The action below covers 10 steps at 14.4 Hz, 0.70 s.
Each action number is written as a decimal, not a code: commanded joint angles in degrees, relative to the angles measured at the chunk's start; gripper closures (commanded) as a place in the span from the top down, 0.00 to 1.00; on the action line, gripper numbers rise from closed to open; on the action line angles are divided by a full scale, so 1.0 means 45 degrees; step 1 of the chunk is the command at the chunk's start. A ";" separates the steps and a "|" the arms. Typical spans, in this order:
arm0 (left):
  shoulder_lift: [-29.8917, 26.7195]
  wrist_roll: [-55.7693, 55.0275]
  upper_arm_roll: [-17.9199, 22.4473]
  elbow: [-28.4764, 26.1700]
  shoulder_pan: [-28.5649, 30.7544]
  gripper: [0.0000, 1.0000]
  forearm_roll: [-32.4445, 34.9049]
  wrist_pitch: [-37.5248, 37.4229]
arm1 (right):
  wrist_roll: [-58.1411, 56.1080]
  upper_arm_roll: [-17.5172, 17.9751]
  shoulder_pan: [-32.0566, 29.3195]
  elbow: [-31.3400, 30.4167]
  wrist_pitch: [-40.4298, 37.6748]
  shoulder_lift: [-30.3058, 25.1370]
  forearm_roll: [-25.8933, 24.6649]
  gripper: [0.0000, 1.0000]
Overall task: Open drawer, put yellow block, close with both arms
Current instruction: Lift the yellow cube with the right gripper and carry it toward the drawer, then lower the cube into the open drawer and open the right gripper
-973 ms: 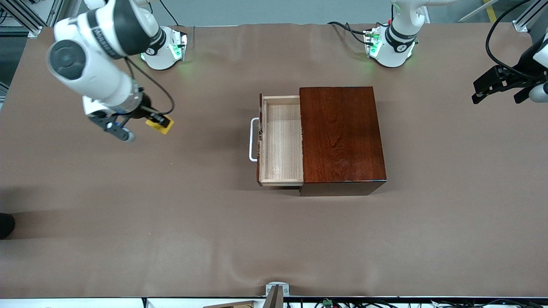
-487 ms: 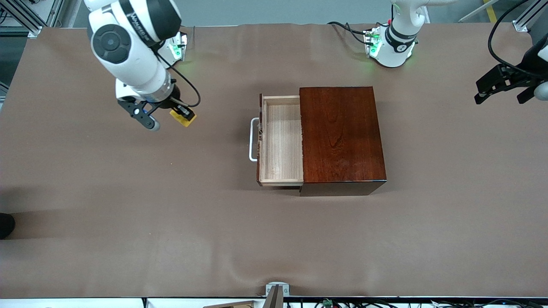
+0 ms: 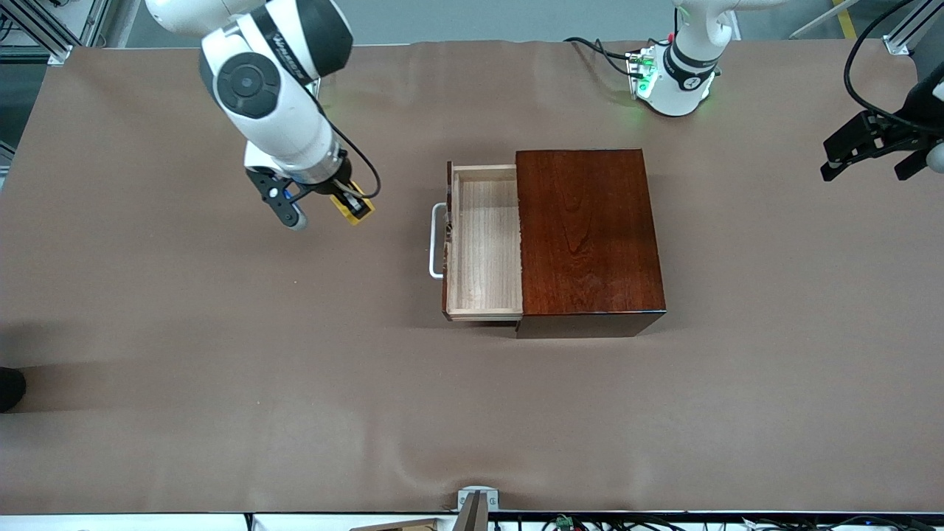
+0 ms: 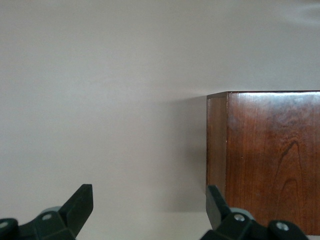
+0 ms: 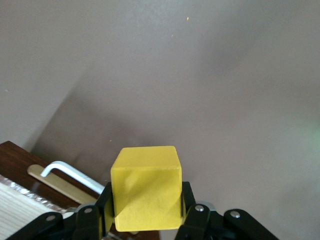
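Over the bare table [image 3: 221, 332], toward the right arm's end and short of the drawer's white handle [image 3: 436, 242], the right gripper [image 3: 324, 203] hung with the yellow block [image 5: 146, 187] pinched squarely between its fingers [image 5: 192, 220] (one finger flat on each side face). The drawer [image 3: 483, 243] stood pulled out of the wooden box [image 3: 586, 236]. The left gripper [image 3: 874, 151] waited, jaws spread, over the table's edge at the left arm's end.

A robotics lab: brown-covered table [image 3: 221, 413], aluminium framing [image 3: 903, 33], loose cables [image 3: 590, 46]
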 commanded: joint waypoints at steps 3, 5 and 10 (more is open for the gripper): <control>0.0452 0.0309 -0.0068 0.0218 0.0062 1.00 -0.0084 0.0341 | 0.2281 -0.0154 0.0861 0.1910 -0.0153 0.1521 0.0225 0.00; 0.0686 0.0270 -0.0068 0.0218 0.0061 1.00 0.0032 0.0635 | 0.3236 -0.0173 0.1193 0.2320 0.0216 0.2028 0.1061 0.00; 0.0960 0.0348 -0.0068 0.0218 0.0139 1.00 0.0072 0.0734 | 0.5970 -0.0173 0.1701 0.2673 0.1525 0.2712 0.1281 0.00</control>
